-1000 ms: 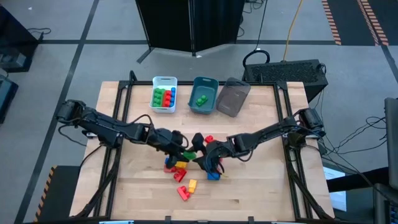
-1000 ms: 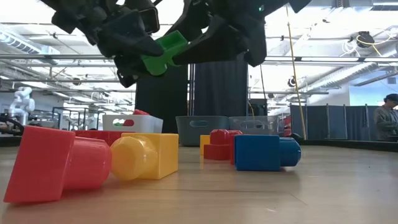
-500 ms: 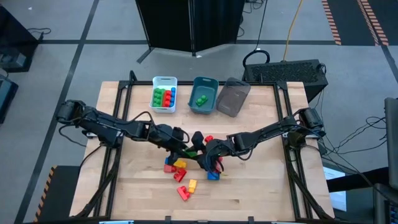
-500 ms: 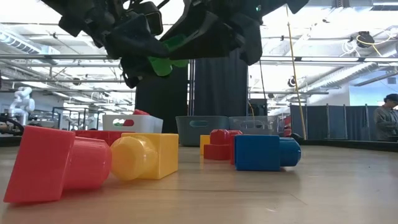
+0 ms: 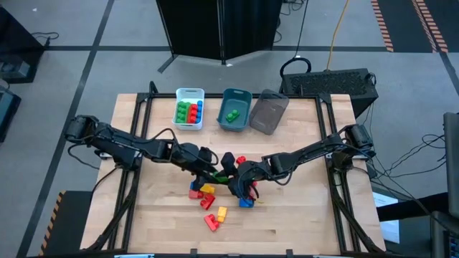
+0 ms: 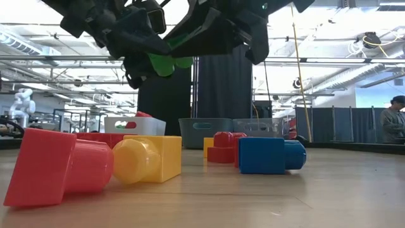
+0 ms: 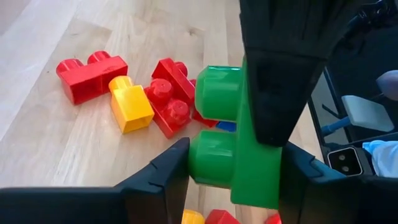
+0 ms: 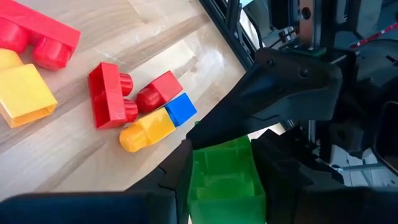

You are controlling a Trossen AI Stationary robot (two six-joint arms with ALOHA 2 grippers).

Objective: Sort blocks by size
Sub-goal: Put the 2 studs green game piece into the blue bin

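Observation:
A green block [image 5: 224,174] hangs above the middle of the table, between both grippers. My left gripper [image 5: 216,172] reaches it from the table's left and my right gripper [image 5: 234,178] from the right. Each wrist view shows the green block [image 7: 233,140] [image 8: 225,177] between that arm's own fingers, with the other arm's finger against it. Below them, loose red [image 5: 195,192], yellow [image 5: 208,189] and blue [image 5: 246,202] blocks lie flat on the wood. My left gripper pinches the green block between its two fingers, one on the end of a stud [image 7: 200,160], the other on the opposite base side [image 7: 273,186]. It slants down from the table's left. The block is lifted clear of the table. My right gripper pinches the same block by two opposite side walls [image 8: 200,177], its hollow underside facing the wrist camera. The fingers slant down from the table's right. The block hangs clear above the loose blocks.
Three bins stand along the far edge: a white one [image 5: 189,109] with red, green and blue blocks, a teal one [image 5: 234,111] with a green block, and a grey one [image 5: 269,113]. Bare wood lies near the front and at both sides.
My right gripper's fingers have closed in around the green block, which now shows less between the two grippers in the low view. Both arms and the block have stayed in place above the table.

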